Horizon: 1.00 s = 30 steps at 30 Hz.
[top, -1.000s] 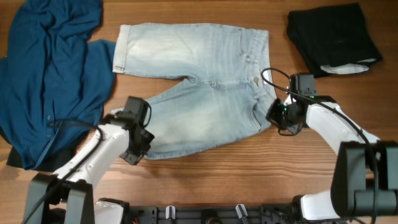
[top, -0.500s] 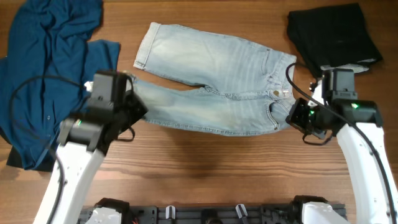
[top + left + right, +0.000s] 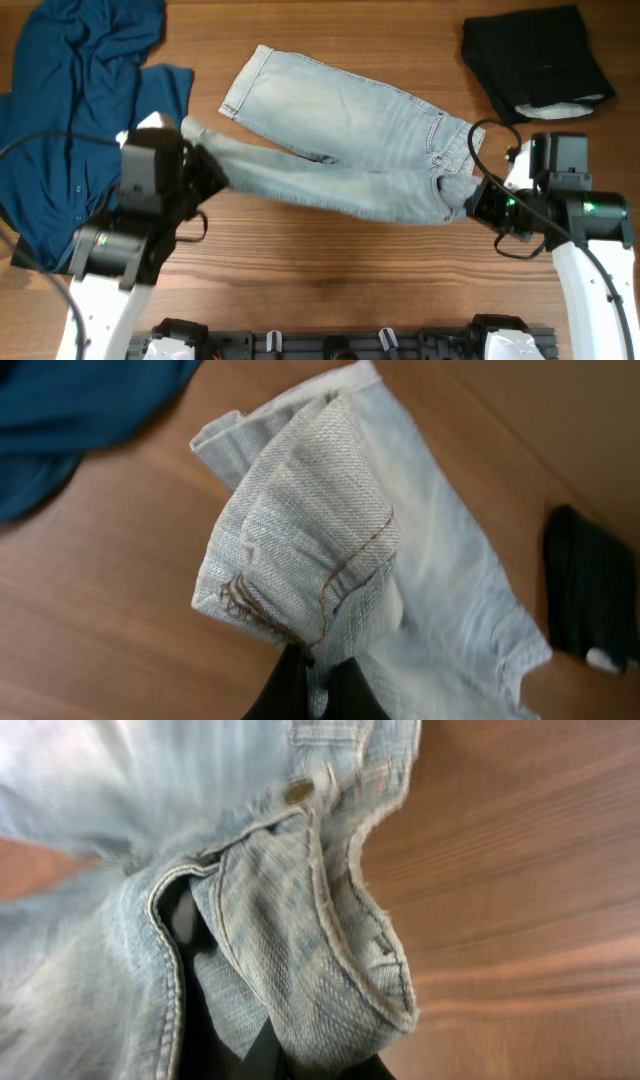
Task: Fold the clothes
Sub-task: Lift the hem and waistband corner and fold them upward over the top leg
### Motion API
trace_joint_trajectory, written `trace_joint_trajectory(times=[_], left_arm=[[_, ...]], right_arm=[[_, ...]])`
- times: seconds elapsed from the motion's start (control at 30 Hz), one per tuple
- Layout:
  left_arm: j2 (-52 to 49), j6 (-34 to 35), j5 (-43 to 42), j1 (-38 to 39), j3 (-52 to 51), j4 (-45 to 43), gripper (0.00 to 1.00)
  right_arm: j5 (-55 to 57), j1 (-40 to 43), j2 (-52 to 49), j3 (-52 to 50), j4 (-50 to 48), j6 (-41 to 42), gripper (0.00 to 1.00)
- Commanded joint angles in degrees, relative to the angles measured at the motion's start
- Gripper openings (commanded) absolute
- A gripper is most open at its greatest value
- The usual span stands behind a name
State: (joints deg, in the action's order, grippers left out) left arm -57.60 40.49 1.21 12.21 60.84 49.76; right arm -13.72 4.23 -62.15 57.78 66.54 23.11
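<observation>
The jeans point(image 3: 350, 150) are matt, coarse-woven denim with brown stitching and a frayed waistband edge. Just above the right gripper point(image 3: 300, 1065) sits a dull metal button point(image 3: 297, 791). The bench point(image 3: 330, 270) is smooth, faintly glossy grained wood.

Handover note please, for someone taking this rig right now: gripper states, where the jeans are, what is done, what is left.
The left gripper is shut on the hem of the near leg.
The right gripper is shut on the waistband by the button.
The jeans lie across the middle of the table, near leg stretched between the grippers, far leg flat.
Done: both ends gripped.
Left: every fold; none is made yet.
</observation>
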Motion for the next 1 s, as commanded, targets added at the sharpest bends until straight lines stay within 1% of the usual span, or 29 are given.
trace_joint_trajectory(times=[0.0,0.13,0.27,0.43,0.53,0.6,0.77,0.83,0.9,0.97], left_arm=[[-8.1,-2.9,2.8,-0.4,0.7,-7.7,0.04],[-17.9,-3.0,2.9,-0.3,0.7,-17.8,0.04],[-25.6,-3.0,2.9,-0.1,0.7,-25.7,0.04],[-32.2,-4.3,2.9,-0.1,0.7,-32.2,0.04],[-33.3,-4.3,3.0,-0.1,0.7,-32.9,0.04],[-33.2,-6.5,3.4,-0.1,0.7,-32.9,0.04],[-32.7,-7.3,4.0,-0.1,1.4,-33.0,0.04],[-32.3,-7.3,4.0,-0.1,2.5,-31.5,0.04],[-31.4,-8.7,4.0,-0.1,4.4,-28.1,0.04],[-29.9,-10.3,4.0,-0.1,6.9,-22.9,0.04]], right_arm=[[4.3,0.5,-3.7,0.7,-5.6,1.0,0.04],[4.3,0.5,-10.6,0.7,-11.1,1.4,0.04],[4.3,0.5,-17.5,0.7,-15.4,1.6,0.05],[4.2,0.5,-25.5,0.7,-22.3,2.4,0.04],[3.6,0.5,-27.2,0.7,-24.3,2.5,0.04],[3.6,0.7,-27.2,0.7,-25.3,2.5,0.04],[2.2,2.9,-27.2,0.8,-25.1,2.3,0.04],[1.0,3.7,-27.0,0.8,-24.2,2.2,0.04],[0.0,3.7,-25.9,0.9,-23.6,0.8,0.04],[-0.1,3.7,-23.5,1.4,-21.7,0.6,0.04]])
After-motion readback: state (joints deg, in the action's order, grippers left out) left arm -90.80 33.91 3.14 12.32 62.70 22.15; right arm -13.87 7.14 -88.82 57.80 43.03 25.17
